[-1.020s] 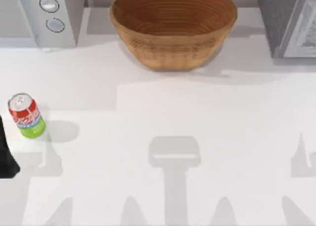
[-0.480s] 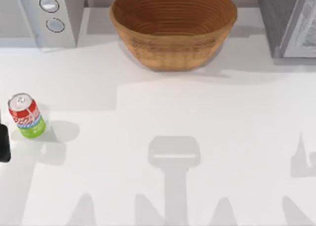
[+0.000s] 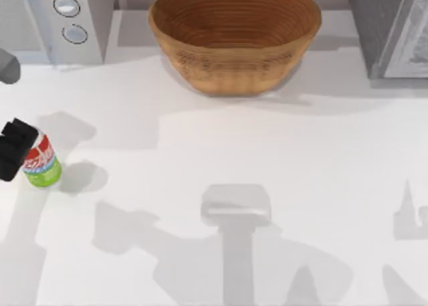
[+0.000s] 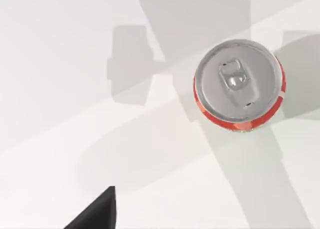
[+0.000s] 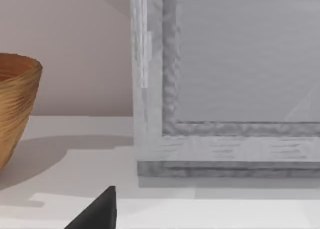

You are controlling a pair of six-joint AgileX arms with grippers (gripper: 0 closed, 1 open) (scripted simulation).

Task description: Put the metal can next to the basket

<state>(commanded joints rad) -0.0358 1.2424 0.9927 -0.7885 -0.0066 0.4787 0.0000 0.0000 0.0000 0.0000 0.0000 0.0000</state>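
The left tool [image 3: 15,156] is matte black and blocky, with a pointed black fingertip [image 4: 97,213].

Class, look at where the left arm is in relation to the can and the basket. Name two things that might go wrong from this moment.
1. The left gripper sits at the metal can's top, off to one side, not centred; closing or lowering here might tip the upright can.
2. The basket stands far off at the back of the table, so a weak grip could drop the can along the way.
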